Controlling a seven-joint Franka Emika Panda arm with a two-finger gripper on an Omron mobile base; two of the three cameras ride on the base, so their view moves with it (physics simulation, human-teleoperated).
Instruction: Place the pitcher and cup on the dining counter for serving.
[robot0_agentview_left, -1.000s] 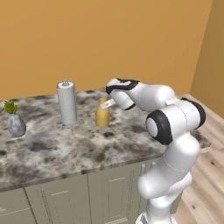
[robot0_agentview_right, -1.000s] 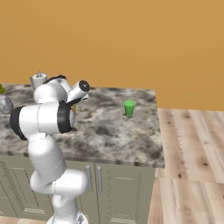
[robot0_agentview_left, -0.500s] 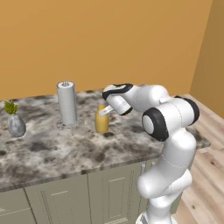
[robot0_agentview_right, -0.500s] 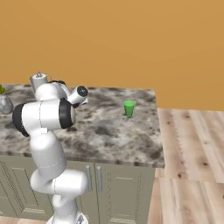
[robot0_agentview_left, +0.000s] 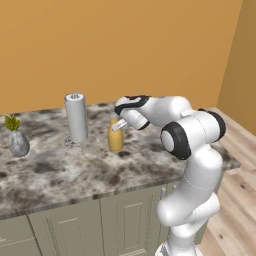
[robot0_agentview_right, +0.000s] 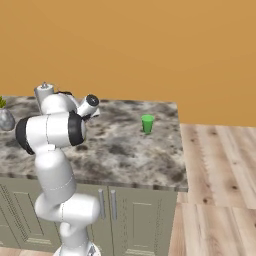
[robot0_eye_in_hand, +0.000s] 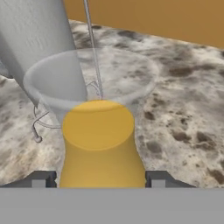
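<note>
The mustard-yellow pitcher (robot0_agentview_left: 115, 139) stands upright on the marble dining counter (robot0_agentview_left: 60, 170), just right of the paper-towel roll. My gripper (robot0_agentview_left: 119, 126) reaches in at its neck from the right. In the hand view the pitcher (robot0_eye_in_hand: 99, 144) sits between the two dark fingertips (robot0_eye_in_hand: 43, 178), which press against its sides, so the gripper (robot0_eye_in_hand: 101, 178) is shut on it. The small green cup (robot0_agentview_right: 147, 123) stands alone on the counter (robot0_agentview_right: 125, 150) toward its right end, well away from the arm.
A white paper-towel roll (robot0_agentview_left: 76, 117) on a wire stand rises close behind and left of the pitcher, and looms large in the hand view (robot0_eye_in_hand: 39, 39). A grey vase with a plant (robot0_agentview_left: 17, 142) sits at the counter's far left. Wood floor lies beyond the right end.
The arm swung left and lowered the pitcher until it came to rest on the counter beside the paper-towel roll. The cup has not moved.
</note>
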